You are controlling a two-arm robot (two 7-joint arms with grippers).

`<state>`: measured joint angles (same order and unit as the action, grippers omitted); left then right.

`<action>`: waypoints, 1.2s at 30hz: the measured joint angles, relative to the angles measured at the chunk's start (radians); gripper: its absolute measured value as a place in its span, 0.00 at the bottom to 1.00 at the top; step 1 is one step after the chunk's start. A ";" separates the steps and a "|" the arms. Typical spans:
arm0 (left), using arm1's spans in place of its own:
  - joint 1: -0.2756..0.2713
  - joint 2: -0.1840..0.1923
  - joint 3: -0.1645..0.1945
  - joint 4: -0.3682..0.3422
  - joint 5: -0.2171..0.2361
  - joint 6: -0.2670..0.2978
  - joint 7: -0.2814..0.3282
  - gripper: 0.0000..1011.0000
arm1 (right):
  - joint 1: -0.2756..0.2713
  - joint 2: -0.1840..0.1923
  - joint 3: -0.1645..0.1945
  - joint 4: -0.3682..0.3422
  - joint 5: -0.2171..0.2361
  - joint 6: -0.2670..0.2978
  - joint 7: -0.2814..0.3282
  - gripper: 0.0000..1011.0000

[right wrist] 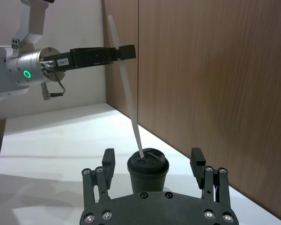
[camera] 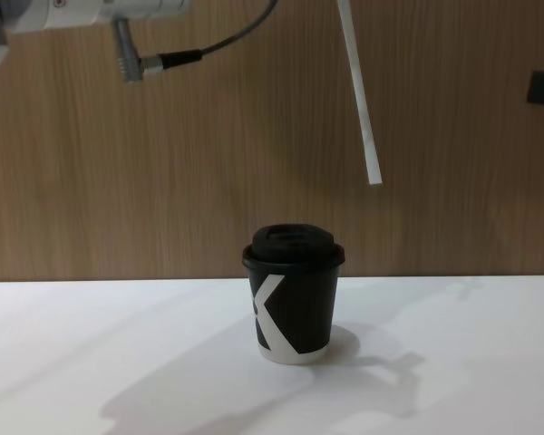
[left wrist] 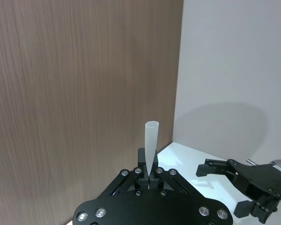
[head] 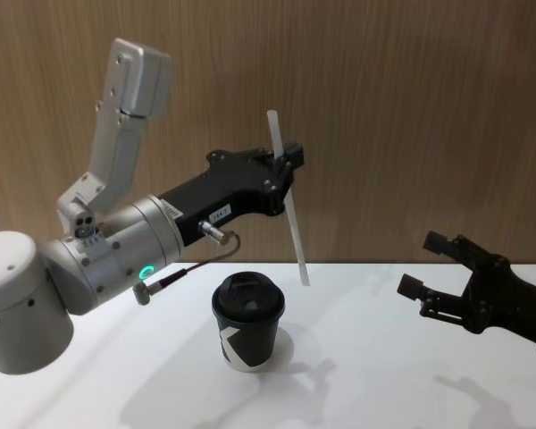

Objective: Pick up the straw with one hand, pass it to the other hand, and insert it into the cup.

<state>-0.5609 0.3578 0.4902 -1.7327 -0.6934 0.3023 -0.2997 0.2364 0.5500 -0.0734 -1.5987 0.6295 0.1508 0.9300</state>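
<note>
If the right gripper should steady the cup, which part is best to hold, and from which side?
I would hold the cup by its smooth paper wall, below the domed lid, coming level from the robot's right, where the open right gripper is. The top should stay free for the straw, which the left gripper holds higher up.

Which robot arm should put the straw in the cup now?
Left. The left gripper is shut on the straw, whose lower tip hangs near and above the cup. The right gripper is open and empty, off to the side.
</note>
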 joint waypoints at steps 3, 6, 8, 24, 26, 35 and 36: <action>0.001 0.011 0.000 -0.012 -0.007 0.012 0.000 0.00 | 0.000 0.000 0.000 0.000 0.000 0.000 0.000 0.99; 0.002 0.020 -0.001 -0.024 -0.010 0.019 0.001 0.00 | 0.000 0.000 0.000 0.000 0.000 0.000 0.000 0.99; 0.003 0.024 -0.001 -0.028 -0.011 0.022 0.001 0.00 | 0.000 0.000 0.000 0.000 0.000 0.000 0.000 0.99; 0.014 0.066 0.004 -0.069 0.004 0.041 0.036 0.00 | 0.000 0.000 0.000 0.000 0.000 0.000 0.000 0.99; 0.016 0.070 0.006 -0.073 0.013 0.042 0.043 0.00 | 0.000 0.000 0.000 0.000 0.000 0.000 0.000 0.99; 0.024 0.082 0.022 -0.080 0.060 0.042 0.069 0.00 | 0.000 0.000 0.000 0.000 0.000 0.000 0.000 0.99; 0.025 0.083 0.026 -0.081 0.068 0.042 0.073 0.00 | 0.000 0.000 0.000 0.000 0.000 0.000 0.000 0.99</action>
<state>-0.5356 0.4408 0.5164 -1.8135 -0.6251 0.3440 -0.2271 0.2364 0.5500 -0.0735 -1.5987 0.6295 0.1508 0.9300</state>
